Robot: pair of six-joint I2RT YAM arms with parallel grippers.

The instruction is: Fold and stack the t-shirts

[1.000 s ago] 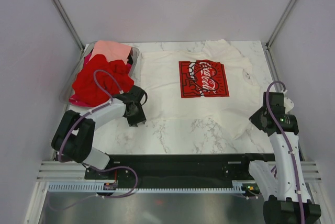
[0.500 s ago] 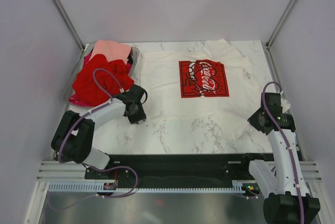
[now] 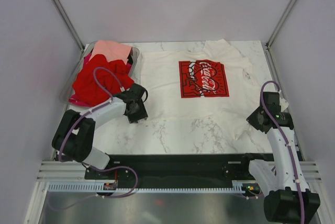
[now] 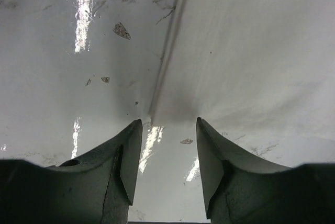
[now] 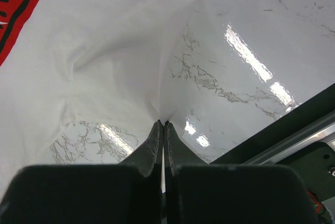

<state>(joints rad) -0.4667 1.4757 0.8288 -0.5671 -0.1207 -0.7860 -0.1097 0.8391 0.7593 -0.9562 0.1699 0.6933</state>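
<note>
A cream-white t-shirt (image 3: 167,85) with a red square print (image 3: 204,78) lies spread flat on the marble table (image 3: 172,135). My left gripper (image 3: 138,111) is open at the shirt's near-left corner. In the left wrist view that corner (image 4: 157,113) lies just ahead of the left gripper (image 4: 168,123), with only bare marble between the jaws. My right gripper (image 3: 257,120) is shut on the shirt's near-right hem. In the right wrist view the cloth (image 5: 131,62) puckers into the right gripper (image 5: 163,123). Red t-shirts (image 3: 99,81) and a salmon-pink one (image 3: 111,50) are heaped at the back left.
The heap of t-shirts sits in and over a clear plastic bin (image 3: 135,56) at the table's back-left corner. Grey walls close in both sides. A black rail (image 3: 178,164) runs along the near edge, also seen in the right wrist view (image 5: 293,130).
My right gripper has moved down a little, still shut on the shirt's near-right hem. The left gripper has stayed at the near-left corner, its jaws narrowing and widening again.
</note>
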